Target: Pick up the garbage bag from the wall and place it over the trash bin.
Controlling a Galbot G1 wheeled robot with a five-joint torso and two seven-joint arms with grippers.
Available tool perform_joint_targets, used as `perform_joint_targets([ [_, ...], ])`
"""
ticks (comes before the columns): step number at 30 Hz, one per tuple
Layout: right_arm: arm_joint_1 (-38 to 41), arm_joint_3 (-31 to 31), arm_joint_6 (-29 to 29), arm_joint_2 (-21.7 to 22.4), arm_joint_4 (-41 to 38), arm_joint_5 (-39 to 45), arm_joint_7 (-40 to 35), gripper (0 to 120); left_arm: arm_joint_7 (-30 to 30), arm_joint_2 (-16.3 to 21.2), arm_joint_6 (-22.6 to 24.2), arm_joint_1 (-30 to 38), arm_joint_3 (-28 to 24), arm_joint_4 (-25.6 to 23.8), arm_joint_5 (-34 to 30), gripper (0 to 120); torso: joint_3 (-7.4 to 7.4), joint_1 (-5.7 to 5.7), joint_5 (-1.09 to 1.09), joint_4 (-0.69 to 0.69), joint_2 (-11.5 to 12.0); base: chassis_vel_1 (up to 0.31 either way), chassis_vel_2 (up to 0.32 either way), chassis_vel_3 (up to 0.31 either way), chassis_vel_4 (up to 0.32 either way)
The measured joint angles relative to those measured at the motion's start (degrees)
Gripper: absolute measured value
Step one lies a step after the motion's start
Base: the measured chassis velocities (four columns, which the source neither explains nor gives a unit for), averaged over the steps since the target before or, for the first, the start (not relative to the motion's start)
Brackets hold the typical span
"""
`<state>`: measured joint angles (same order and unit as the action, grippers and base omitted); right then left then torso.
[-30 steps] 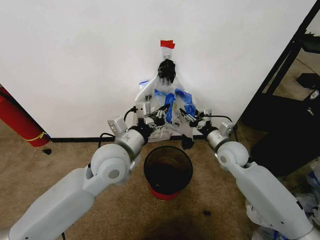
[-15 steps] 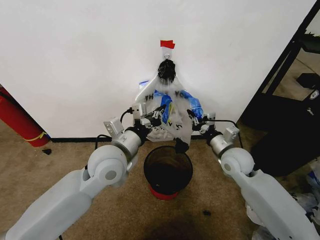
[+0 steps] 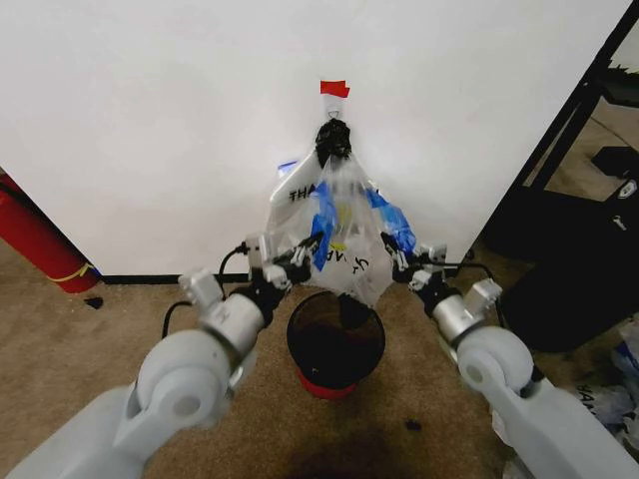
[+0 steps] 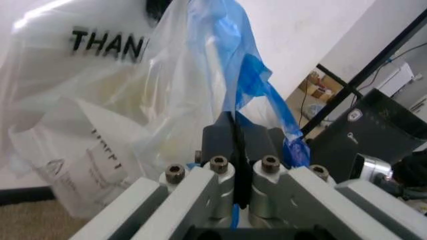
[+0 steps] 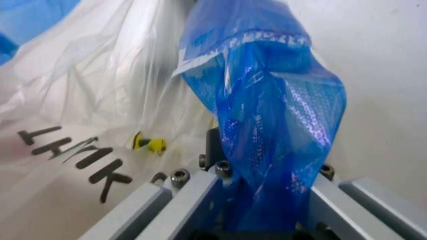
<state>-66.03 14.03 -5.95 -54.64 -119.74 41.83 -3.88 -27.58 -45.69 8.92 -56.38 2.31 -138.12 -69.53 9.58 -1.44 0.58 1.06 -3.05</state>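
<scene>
The bag (image 3: 344,235) hangs against the wall (image 3: 150,120), its whitish body spread wide between the two grippers and its lower end drooping just above the rim of the bin (image 3: 335,341). Black lettering and a bit of yellow show through the plastic, with blue handles running down each side. Behind its upper part a black knot (image 3: 332,140) sits on the wall just below a red tape mark (image 3: 334,88).

The left gripper (image 3: 300,254) is at the bag's left side, above and left of the bin; in the left wrist view its jaws are pressed together with a blue handle (image 4: 257,90) pinched between them. The right gripper (image 3: 404,261) is at the bag's right side; in the right wrist view the other blue handle (image 5: 273,130) drapes down between its fingers, clamped there.

The bin stands on brown carpet (image 3: 120,319) close to the wall, between the two arms. A red cylinder (image 3: 35,239) leans at the far left, and a black rack (image 3: 569,200) stands to the right.
</scene>
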Motion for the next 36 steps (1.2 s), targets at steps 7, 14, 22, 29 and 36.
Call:
perform_joint_targets([
  [7,-4.4,0.9,0.3,0.2,-3.4,-1.0,0.1,0,-0.2,0.5,0.0,-6.2,2.2,-3.6,1.5,0,0.0,0.0,-0.01,-0.02,0.0,0.0,0.0,0.0,0.0],
  [14,-8.8,2.0,1.5,0.2,-5.3,-3.0,0.5,0,-1.1,1.0,0.6,-10.0,2.7,-5.3,1.6,0,0.01,0.0,-0.01,-0.02,0.0,0.0,0.0,0.0,0.0],
  [22,-12.8,4.7,3.1,0.8,-8.7,-4.1,0.9,0,-1.1,1.6,0.3,-12.8,4.5,-5.3,2.5,0,0.01,0.0,-0.01,-0.03,0.0,0.0,0.0,0.0,0.0],
  [29,-19.3,10.1,3.5,0.6,-13.3,-5.0,1.0,0,-0.8,3.1,0.8,-14.6,4.2,-5.3,2.2,0,0.01,-0.01,-0.01,-0.01,0.0,0.0,0.0,0.0,0.0],
  [36,-26.0,13.8,5.1,0.2,-18.5,-6.1,1.2,0,-0.2,4.7,0.6,-17.2,6.3,-5.2,3.5,0,0.01,0.0,-0.01,-0.01,0.0,0.0,0.0,0.0,0.0],
])
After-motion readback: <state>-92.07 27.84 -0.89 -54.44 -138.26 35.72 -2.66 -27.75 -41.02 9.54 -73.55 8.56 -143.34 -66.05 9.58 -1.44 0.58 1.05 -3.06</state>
